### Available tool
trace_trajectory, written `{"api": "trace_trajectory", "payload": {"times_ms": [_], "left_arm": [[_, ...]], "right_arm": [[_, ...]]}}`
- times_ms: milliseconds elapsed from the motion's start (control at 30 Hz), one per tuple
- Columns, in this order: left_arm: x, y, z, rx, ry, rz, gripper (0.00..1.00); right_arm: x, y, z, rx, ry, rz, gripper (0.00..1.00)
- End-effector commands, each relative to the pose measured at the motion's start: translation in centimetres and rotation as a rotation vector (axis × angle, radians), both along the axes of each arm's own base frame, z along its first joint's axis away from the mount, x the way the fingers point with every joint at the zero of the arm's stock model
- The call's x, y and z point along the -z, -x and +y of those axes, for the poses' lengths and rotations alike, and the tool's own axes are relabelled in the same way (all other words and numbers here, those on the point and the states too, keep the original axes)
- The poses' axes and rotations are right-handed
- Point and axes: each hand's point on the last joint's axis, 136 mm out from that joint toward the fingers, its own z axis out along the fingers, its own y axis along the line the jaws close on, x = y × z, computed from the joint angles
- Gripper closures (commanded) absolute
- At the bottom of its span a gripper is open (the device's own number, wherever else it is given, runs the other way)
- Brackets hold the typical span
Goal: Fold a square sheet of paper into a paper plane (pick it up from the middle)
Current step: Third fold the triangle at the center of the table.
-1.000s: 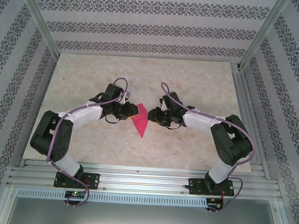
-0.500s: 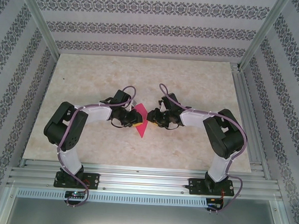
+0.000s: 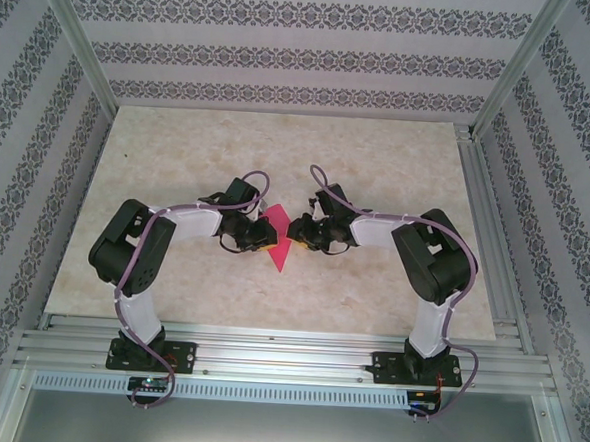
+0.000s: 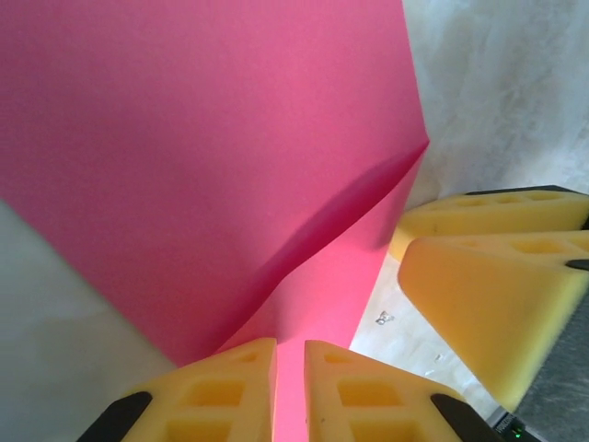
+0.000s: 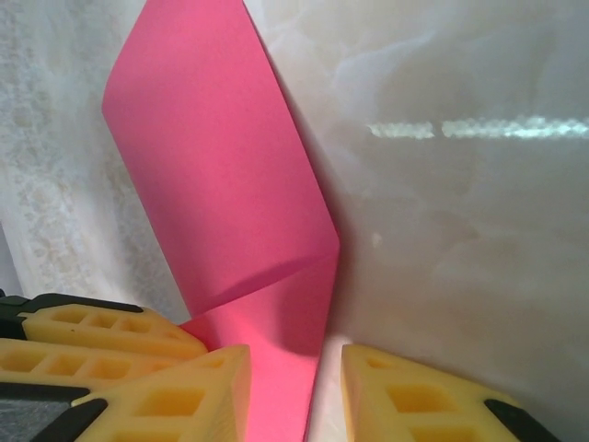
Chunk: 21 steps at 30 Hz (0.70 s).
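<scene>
Top external: the square sheet of paper (image 3: 279,242), partly folded, is seen on the table (image 3: 378,166) between the left gripper (image 3: 263,237) and the right gripper (image 3: 297,233). Left wrist: the paper runs through a narrow slit between the left jaws, but a firm pinch cannot be confirmed. Right wrist: the right jaws stand apart, astride the paper's edge below a raised fold. Both should be closed squarely before any crease is pressed.

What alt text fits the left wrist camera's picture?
A creased sheet of thin magenta-red paper spreads across the upper left, its lower end running into the narrow gap between the two yellow foam fingers of the left gripper. The right gripper, also yellow-fingered, reaches in from the right over a pale marble-look table.
</scene>
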Motion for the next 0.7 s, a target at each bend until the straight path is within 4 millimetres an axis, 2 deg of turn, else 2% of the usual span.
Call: {"api": "trace_trajectory", "payload": {"times_ms": [0, 267, 433, 667], "left_arm": [[0.5, 0.3, 0.4, 0.027, -0.056, -0.005, 0.84], [0.9, 0.4, 0.5, 0.033, -0.063, -0.003, 0.86], [1.3, 0.6, 0.9, 0.038, -0.093, 0.004, 0.86], [2.3, 0.9, 1.7, 0.03, -0.134, 0.015, 0.86]], "right_arm": [[-0.9, -1.0, 1.1, -0.006, -0.04, -0.024, 0.7], [-0.7, -1.2, 1.7, -0.015, -0.044, -0.017, 0.72], [-0.7, -0.9, 0.4, 0.021, -0.004, -0.024, 0.69], [0.0, -0.5, -0.2, 0.005, 0.061, -0.01, 0.65]]}}
